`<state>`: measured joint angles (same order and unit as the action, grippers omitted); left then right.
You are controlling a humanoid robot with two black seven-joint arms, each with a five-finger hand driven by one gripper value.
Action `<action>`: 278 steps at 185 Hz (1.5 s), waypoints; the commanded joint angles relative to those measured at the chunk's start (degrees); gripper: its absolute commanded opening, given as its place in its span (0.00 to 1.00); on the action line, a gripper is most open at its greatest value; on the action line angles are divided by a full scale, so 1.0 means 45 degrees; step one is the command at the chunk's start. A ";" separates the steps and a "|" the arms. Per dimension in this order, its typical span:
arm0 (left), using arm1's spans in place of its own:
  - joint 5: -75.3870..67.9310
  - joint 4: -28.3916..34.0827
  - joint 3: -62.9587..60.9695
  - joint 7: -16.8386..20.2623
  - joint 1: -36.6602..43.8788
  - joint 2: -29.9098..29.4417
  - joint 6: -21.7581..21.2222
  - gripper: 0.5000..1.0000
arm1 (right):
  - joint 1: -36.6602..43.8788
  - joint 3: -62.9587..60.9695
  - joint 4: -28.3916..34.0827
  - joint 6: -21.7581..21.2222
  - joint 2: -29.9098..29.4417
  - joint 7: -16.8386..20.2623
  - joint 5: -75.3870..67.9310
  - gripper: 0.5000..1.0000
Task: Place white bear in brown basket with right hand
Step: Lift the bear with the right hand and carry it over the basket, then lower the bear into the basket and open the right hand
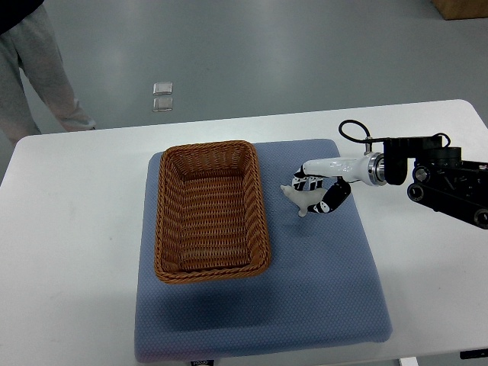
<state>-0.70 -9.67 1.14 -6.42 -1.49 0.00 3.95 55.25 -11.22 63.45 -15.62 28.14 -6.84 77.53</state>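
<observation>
Bear (294,197), small and white, lying on the blue mat (320,282) just to the right of the basket (212,210) and outside it. It rests on the mat's upper middle part, with a narrow strip of blue showing between it and the basket's right wall. The right hand (320,188), white with black joints, is at the bear; its fingers (332,200) curl around the toy from the right side and from above, closed on it, so that only the bear's left part shows clear of them. The hand's white wrist runs right to a silver collar and then to the black forearm (446,183), which enters from the right edge over the counter; a black cable loops above the wrist.

Basket: brown wicker, rectangular, long axis running away from the camera, standing on the left half of the mat with its interior holding nothing. Mat: blue, padded, roughly square, lying in the middle of the white counter (69,252), its near edge close to the counter's front.

Beyond the counter's far edge lies grey floor (290,53) with a small metal plate (162,96) set in it. At the upper left corner stands a person (34,65) in light grey trousers, seen only from the waist down, well apart from the mat.
</observation>
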 commanded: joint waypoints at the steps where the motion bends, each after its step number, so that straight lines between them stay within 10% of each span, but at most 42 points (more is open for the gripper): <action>1: 0.0000 -0.0001 0.0000 0.0000 0.0000 0.0000 0.0000 1.00 | 0.0163 -0.0064 0.0022 -0.0044 0.0095 -0.0004 -0.0062 0.00; 117: 0.0000 -0.0001 0.0000 0.0000 0.0000 0.0000 0.0000 1.00 | 0.4167 0.0189 0.0002 -0.0767 -0.1428 0.0035 -0.0003 0.00; 278: 0.0000 -0.0001 0.0019 0.0000 0.0000 0.0000 0.0000 1.00 | 0.3698 0.1342 -0.0701 -0.0806 -0.4808 0.0054 0.0583 0.00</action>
<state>-0.70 -9.67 1.23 -6.42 -1.49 0.00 3.95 72.70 -5.18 60.95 -19.42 7.48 -6.59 79.40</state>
